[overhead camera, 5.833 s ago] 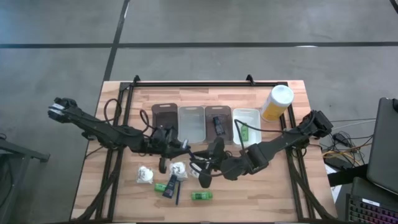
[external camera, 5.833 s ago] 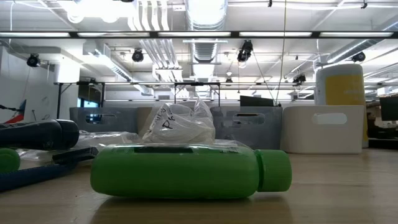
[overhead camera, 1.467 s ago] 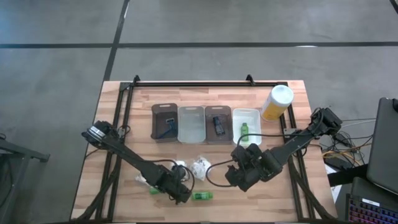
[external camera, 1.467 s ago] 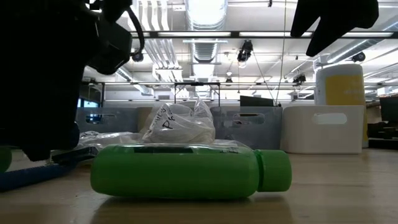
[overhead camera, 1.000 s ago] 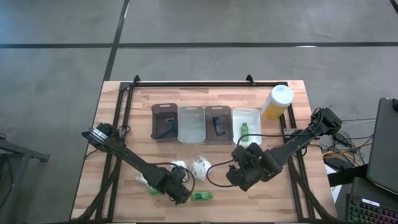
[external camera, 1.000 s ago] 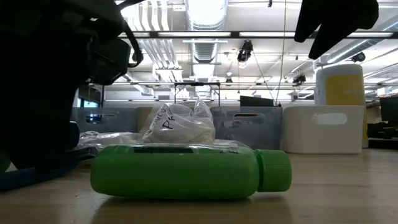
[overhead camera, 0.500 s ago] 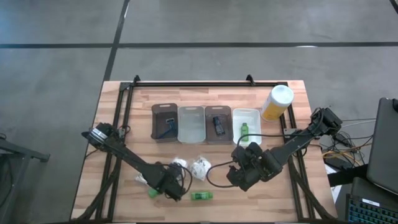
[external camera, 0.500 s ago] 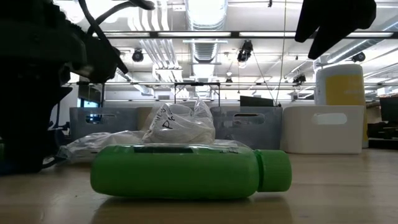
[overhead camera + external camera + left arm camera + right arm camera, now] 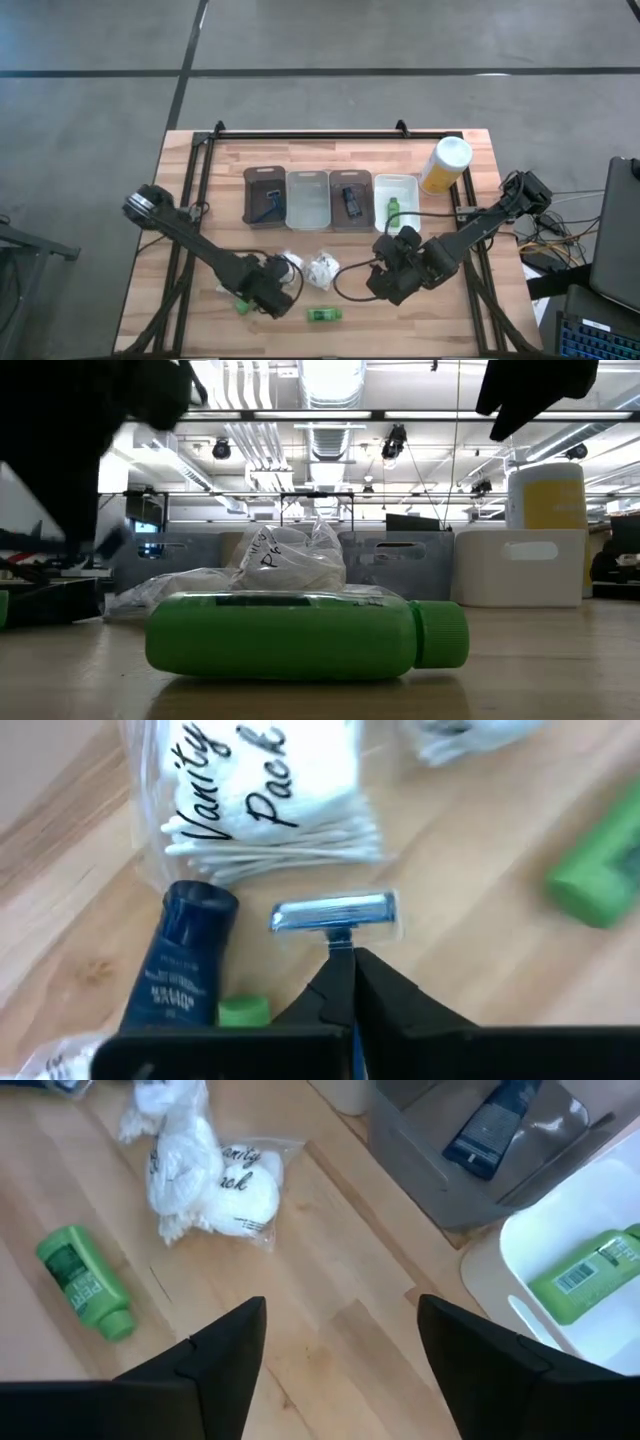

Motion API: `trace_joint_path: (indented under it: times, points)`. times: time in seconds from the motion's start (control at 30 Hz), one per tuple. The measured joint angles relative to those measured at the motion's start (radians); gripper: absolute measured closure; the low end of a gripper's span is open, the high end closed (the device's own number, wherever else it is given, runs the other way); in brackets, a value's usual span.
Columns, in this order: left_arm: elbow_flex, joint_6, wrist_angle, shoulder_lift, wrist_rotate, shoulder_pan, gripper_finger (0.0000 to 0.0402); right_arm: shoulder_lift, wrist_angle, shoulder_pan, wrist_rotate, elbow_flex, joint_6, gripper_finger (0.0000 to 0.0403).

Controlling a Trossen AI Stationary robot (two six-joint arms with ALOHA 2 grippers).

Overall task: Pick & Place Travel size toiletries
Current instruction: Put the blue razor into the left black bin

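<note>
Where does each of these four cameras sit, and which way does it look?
High: overhead, straight down on table and both arms.
Low: table height, facing green bottle; arms dark above.
Left wrist: on left arm, left pincer shut on razor.
Right wrist: on right arm, past open right pincer.
Shared: right wrist and low show the same green bottle.

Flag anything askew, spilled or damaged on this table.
Nothing stands out. The loose green bottle and vanity pack lie unsorted but intact on the table; the left gripper holds a razor. No spills.
</note>
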Motion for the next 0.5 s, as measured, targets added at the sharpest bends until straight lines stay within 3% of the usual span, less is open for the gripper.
trace_joint_path:
  times: [0.33, 0.5]
  points:
    - [0.001, -0.049, -0.112, -0.253, -0.246, 0.05, 0.04, -0.075, -0.002, -0.009, 0.084, -0.002, 0.002, 0.0163]
    - [0.002, 0.068, -0.14, -0.288, -0.204, 0.092, 0.0395, -0.095, -0.014, -0.017, 0.103, -0.003, 0.002, 0.0158]
